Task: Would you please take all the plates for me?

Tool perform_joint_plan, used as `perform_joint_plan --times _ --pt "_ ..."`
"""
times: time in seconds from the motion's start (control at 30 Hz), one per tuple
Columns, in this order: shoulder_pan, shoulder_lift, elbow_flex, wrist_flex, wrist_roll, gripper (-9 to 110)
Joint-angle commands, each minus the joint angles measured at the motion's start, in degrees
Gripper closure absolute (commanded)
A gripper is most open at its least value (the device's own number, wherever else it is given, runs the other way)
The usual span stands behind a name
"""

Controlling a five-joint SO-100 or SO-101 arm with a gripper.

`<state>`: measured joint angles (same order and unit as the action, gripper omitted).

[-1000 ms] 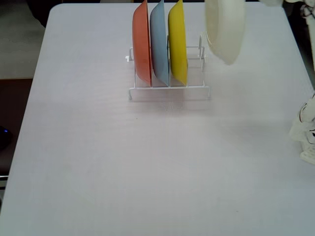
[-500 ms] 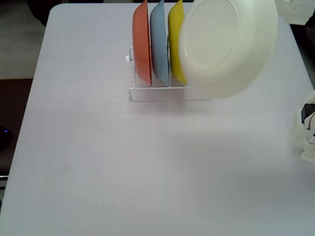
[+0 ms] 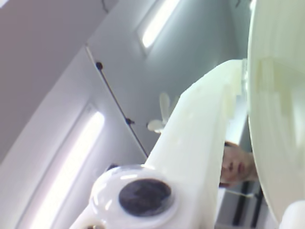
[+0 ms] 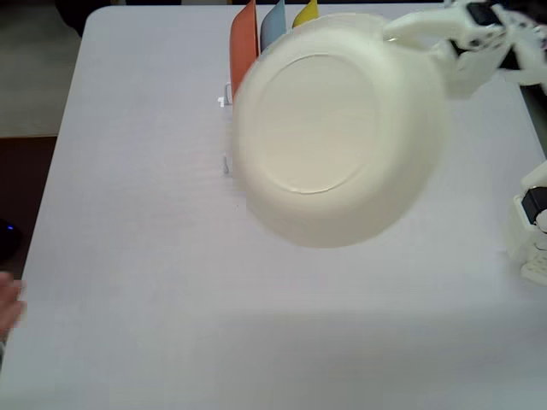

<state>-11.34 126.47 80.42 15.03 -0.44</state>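
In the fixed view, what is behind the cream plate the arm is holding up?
Behind the cream plate, the top edges of the orange plate, grey-blue plate and yellow plate show. The rest of them, and nearly all of the rack, is covered.

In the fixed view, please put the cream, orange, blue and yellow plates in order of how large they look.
1. Cream plate: largest by far, but held up near the camera.
2. Orange plate.
3. Blue plate.
4. Yellow plate.
The last three are mostly hidden, so their order is unsure.

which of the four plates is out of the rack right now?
The cream plate: the gripper holds it by the rim, raised toward the fixed camera. The orange, grey-blue and yellow plates stand on edge behind it.
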Motion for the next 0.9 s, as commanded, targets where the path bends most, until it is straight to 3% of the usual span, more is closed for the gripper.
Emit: perform_joint_plan --times 0.0,0.43,0.7,0.73,0.8,0.87 --pt "0.3 -0.4 2.1 -9.7 -0.5 102" --pt "2.4 -11.6 2.5 -20.7 0.6 102" --pt "3.6 -13.6 2.5 -21.3 0.4 102" --pt "4.0 -13.6 2.5 -19.9 0.1 99" --pt "4.9 -13.2 1.8 -14.9 -3.3 79" --pt "5.7 -12.4 -0.2 -8.4 -7.9 66"
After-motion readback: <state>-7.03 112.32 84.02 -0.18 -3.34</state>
